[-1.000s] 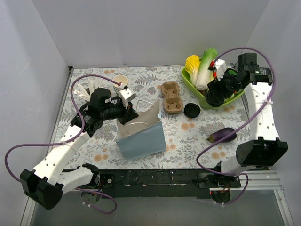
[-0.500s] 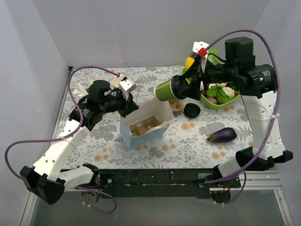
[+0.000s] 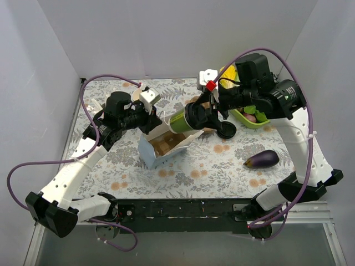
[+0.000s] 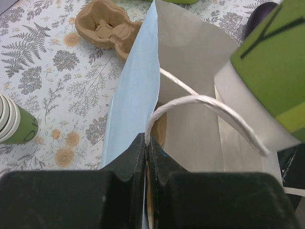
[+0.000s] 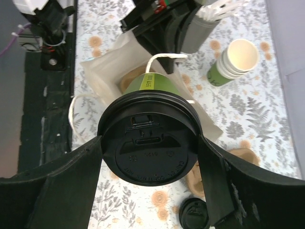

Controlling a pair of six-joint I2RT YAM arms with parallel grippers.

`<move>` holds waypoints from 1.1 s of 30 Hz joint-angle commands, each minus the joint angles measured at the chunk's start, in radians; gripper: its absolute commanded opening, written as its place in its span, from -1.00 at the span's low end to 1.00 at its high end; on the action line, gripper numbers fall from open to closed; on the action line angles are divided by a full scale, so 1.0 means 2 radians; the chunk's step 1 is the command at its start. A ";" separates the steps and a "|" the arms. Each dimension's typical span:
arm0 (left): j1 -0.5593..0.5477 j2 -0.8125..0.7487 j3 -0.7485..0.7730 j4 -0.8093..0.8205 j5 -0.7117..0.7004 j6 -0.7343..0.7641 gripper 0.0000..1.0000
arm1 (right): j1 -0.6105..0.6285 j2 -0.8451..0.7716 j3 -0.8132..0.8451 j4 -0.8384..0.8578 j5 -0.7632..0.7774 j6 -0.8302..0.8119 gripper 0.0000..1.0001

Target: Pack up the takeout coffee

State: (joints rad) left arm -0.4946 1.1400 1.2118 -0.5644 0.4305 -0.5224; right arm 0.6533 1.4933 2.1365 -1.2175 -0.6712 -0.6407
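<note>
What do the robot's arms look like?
The left arm and right arm are white with black joints, each with a purple cable. The left gripper and right gripper are black and two-fingered. A red tab marks the right wrist.

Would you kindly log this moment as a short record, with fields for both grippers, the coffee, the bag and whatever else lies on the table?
left gripper: shut on the rim of the paper bag, holding its mouth open
right gripper: shut on the takeout coffee, clamped across its black lid
coffee pose: tilted, base toward the bag's mouth, not released
bag: blue outside, white handles
also on table: loose lid, cup carrier, stack of cups, eggplant
</note>
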 commanded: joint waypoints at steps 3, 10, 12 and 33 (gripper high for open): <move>0.003 -0.012 0.002 0.005 -0.013 0.000 -1.00 | 0.001 -0.051 0.002 0.066 0.029 0.010 -0.97; 0.002 -0.008 -0.002 0.000 -0.010 0.007 -1.00 | 0.011 -0.082 -0.017 0.047 0.024 -0.042 -0.97; 0.002 -0.009 -0.002 0.003 -0.001 0.009 -1.00 | 0.018 -0.095 -0.045 0.049 0.031 -0.068 -0.97; 0.002 -0.042 0.017 -0.017 0.063 0.016 -0.82 | 0.141 -0.045 -0.232 0.169 0.167 -0.170 -0.97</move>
State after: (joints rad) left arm -0.4927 1.1023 1.2224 -0.5983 0.5041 -0.4782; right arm 0.8909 1.4269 1.7309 -0.9356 -0.4194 -0.9276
